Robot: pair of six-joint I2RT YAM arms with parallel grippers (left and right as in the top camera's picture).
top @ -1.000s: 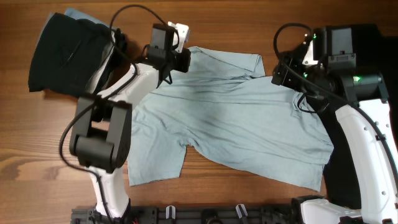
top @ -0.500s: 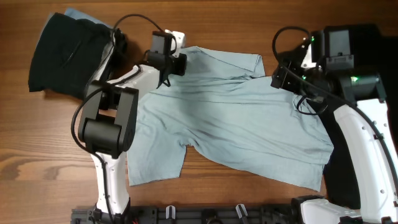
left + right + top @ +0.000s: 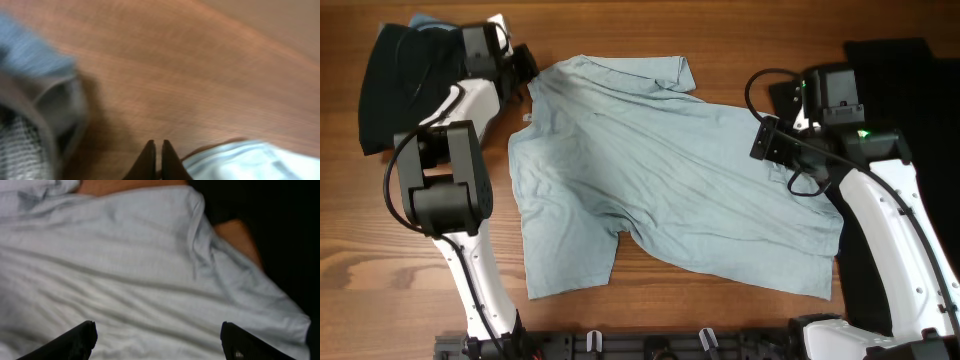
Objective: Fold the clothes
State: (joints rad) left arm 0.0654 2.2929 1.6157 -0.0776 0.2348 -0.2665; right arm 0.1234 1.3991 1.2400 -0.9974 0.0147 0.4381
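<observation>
The pale light-blue T-shirt [image 3: 660, 170] lies spread on the wooden table, crumpled along its left side. My left gripper [image 3: 528, 68] is at the shirt's top-left corner, fingers shut [image 3: 156, 145], with an edge of the shirt [image 3: 250, 160] at the right fingertip. A black garment [image 3: 400, 80] with a grey one beneath lies at the far left; the grey one also shows in the left wrist view [image 3: 45, 100]. My right gripper [image 3: 765, 140] hovers open [image 3: 157, 335] over the shirt's right part [image 3: 150, 270], holding nothing.
A black cloth [image 3: 890, 55] lies at the right edge under my right arm and shows in the right wrist view [image 3: 280, 240]. Bare wooden table [image 3: 720, 40] lies beyond the shirt. A black rail [image 3: 650, 345] runs along the front edge.
My left gripper has swung left toward the black garment, and the shirt's upper left part moved left with it. The right arm has come down slightly over the shirt.
</observation>
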